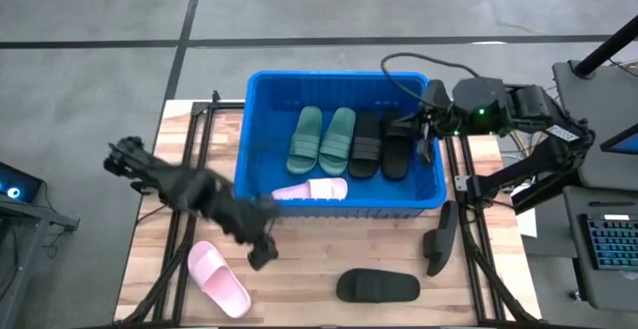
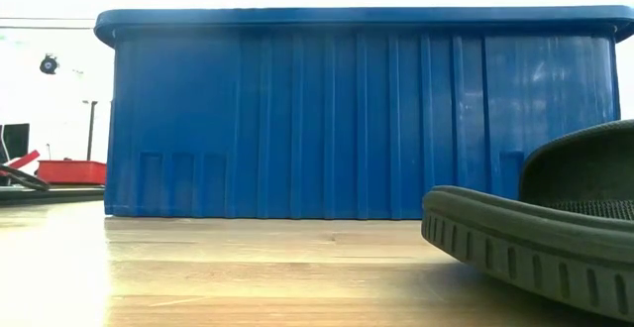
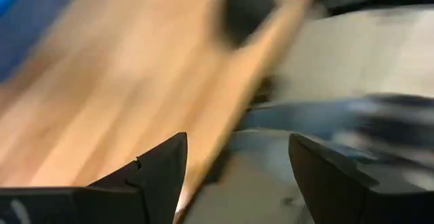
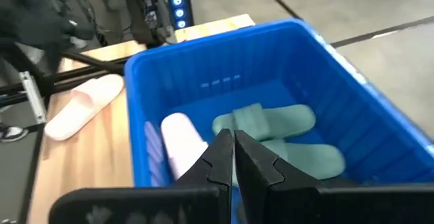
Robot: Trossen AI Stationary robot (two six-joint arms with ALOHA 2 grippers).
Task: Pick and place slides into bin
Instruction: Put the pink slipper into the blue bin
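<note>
The blue bin (image 1: 261, 120) stands at the table's far middle. On its floor lie two green slides (image 1: 321, 140) and two black slides (image 1: 381, 145). A pink slide (image 1: 311, 190) lies inside along its near wall. On the table, one pink slide (image 1: 217, 279) lies near left and one black slide (image 1: 377, 286) near the front edge, soles down. My left gripper (image 3: 237, 149) is open with nothing between its fingers. It hangs blurred over the table in front of the bin's near left corner (image 1: 261, 257). My right gripper (image 4: 232, 146) is shut and empty, above the bin's right part (image 1: 397, 126).
Dark frame rails (image 1: 191, 169) run along both sides of the wooden table. A black slide (image 1: 441, 237) stands on its side near the bin's near right corner. Bare wood lies between the loose pink slide and the loose black ones. In the low view a black slide (image 2: 555, 238) fills the near right in front of the bin (image 2: 347, 119).
</note>
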